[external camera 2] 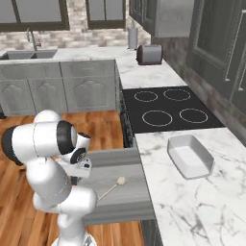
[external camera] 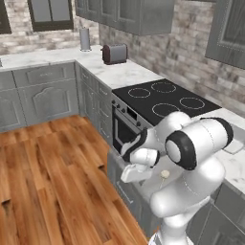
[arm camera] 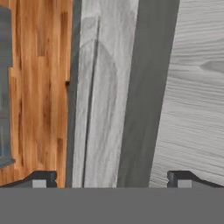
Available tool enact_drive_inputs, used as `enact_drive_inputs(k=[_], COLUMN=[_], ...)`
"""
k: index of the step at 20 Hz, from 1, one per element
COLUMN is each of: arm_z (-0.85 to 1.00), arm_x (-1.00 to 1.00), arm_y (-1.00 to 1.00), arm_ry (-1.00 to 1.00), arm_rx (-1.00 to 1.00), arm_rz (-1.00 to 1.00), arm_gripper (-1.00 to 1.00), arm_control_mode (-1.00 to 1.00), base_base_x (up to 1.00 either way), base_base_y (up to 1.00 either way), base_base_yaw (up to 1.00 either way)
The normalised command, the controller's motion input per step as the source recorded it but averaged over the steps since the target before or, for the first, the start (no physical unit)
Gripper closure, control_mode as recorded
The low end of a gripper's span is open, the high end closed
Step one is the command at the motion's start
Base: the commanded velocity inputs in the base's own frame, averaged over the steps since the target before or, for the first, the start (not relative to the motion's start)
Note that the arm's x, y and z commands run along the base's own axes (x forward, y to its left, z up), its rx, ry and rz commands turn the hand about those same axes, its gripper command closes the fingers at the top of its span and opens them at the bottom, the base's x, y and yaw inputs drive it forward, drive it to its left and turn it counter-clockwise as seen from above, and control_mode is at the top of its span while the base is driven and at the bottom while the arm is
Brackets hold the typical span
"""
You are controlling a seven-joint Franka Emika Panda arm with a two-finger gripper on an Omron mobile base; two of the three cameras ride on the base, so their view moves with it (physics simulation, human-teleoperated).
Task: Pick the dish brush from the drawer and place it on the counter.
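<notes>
Left base view: the drawer (external camera: 125, 191) is seen pulled open, the dish brush (external camera: 164, 174) lying inside, ungrasped.

Right base view: brush on the drawer floor; white dish (external camera 2: 190, 155) sits empty on the counter (external camera 2: 192, 211).

Hand view: claw (arm camera: 111, 178) spread wide, empty, over the drawer front. Pick and place remain.

floor: wood planks (external camera: 52, 162)
walls: pale brick (external camera: 186, 48)
cabinets: grey, arched panels (external camera 2: 45, 93)
windows: dark frames (external camera: 50, 13)
stovetop: black glass (external camera 2: 168, 109)
</notes>
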Motion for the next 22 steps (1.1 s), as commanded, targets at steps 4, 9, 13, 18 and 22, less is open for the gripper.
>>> enact_drive_inputs(k=[4, 9, 13, 18, 22], arm_z=[0.63, 1.00, 1.00, 1.00, 0.64], arm_x=[-0.66, -0.05, 0.26, 0.44, 0.41], arm_y=[1.00, 0.65, 0.07, -0.58, -0.85], arm_ry=[-0.07, 0.09, 0.23, 0.18, 0.23], arm_rx=[0.34, 0.22, 0.04, -0.25, -0.53], arm_rz=[-0.01, -0.05, 0.00, -0.12, -0.26], arm_gripper=[-1.00, -1.00, -1.00, -1.00, -1.00], arm_control_mode=[-1.00, -1.00, -1.00, -1.00, -1.00], base_base_x=[0.00, 0.00, 0.00, 0.00, 0.00], base_base_y=[0.00, 0.00, 0.00, 0.00, 0.00], base_base_yaw=[0.00, 0.00, 0.00, 0.00, 0.00])
